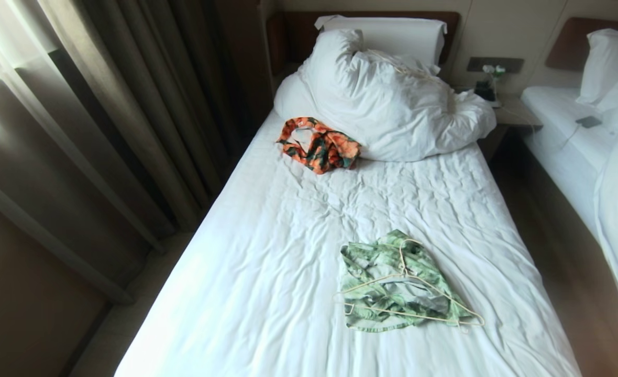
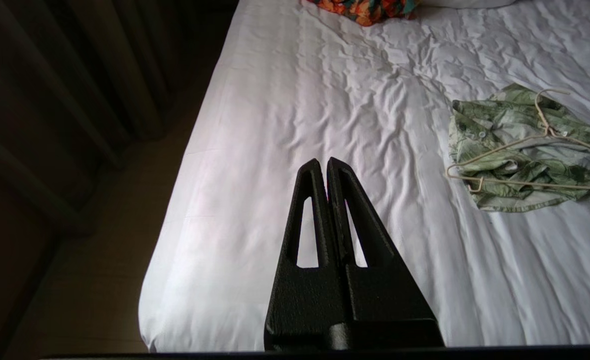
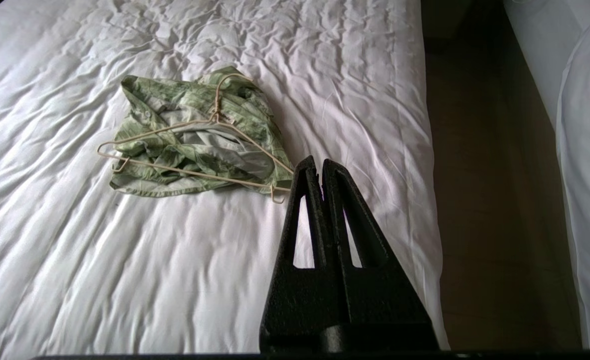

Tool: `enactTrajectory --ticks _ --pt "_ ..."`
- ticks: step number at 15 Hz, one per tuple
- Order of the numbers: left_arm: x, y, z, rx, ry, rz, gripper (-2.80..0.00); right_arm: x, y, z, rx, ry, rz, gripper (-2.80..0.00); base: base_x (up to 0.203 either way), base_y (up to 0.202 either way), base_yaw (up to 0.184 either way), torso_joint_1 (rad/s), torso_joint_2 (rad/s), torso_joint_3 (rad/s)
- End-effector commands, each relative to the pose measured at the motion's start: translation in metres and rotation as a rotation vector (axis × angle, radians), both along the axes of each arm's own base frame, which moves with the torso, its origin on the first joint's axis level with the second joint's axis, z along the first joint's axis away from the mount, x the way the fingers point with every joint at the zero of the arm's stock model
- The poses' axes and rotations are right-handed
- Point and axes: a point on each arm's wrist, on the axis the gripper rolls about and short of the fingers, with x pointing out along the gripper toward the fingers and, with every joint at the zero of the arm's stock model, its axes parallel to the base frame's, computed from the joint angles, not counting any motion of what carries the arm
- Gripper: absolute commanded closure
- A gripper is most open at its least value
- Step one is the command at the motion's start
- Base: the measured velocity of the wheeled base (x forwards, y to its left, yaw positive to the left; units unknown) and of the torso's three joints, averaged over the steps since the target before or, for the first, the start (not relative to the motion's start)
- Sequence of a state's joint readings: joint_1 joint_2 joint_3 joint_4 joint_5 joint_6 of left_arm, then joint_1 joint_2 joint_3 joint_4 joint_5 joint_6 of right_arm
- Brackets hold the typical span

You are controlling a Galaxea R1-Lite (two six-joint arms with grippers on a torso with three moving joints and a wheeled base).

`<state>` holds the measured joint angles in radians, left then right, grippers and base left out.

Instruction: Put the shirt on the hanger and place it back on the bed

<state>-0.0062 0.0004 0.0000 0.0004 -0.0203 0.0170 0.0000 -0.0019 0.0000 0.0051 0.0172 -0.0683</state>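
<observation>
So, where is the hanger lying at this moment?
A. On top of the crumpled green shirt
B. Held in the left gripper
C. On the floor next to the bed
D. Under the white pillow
A: the hanger lies on top of the crumpled shirt on the bed, and no gripper touches it.

The head view looks forward and down from above the foot of the single bed with the wrinkled white sheet [image 1: 267, 272], taking in its whole length up to the dark wooden headboard [image 1: 298, 31]. Both wrist views sit lower and nearer, looking along the mattress from its foot — the left toward the curtain side, the right toward the floor gap. All three share the crumpled green floral shirt [image 1: 387, 293] [image 2: 520, 155] [image 3: 195, 140] under the thin cream wire hanger [image 1: 408, 309] [image 2: 505, 150] [image 3: 185, 172].
</observation>
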Motion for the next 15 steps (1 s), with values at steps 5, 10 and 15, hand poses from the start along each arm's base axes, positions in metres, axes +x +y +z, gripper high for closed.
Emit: enactTrajectory --ticks 5,10,15 --pt "0.0000 0.0007 0.0003 -0.057 -0.003 0.029 0.00 0.0001 0.0000 -0.0005 0.001 0.003 0.000 0.00 0.000 0.000 0.000 0.000 0.00 0.000" --pt "0.0000 0.0007 0.0005 -0.059 -0.004 0.029 0.00 0.0001 0.0000 -0.0005 0.001 0.003 0.000 0.00 0.000 0.000 0.000 0.000 0.00 0.000" --pt "0.0000 0.0007 0.0004 -0.059 -0.004 0.029 0.00 0.0000 0.0000 -0.0001 0.001 0.001 0.001 0.00 0.000 0.000 0.000 0.000 0.00 0.000"
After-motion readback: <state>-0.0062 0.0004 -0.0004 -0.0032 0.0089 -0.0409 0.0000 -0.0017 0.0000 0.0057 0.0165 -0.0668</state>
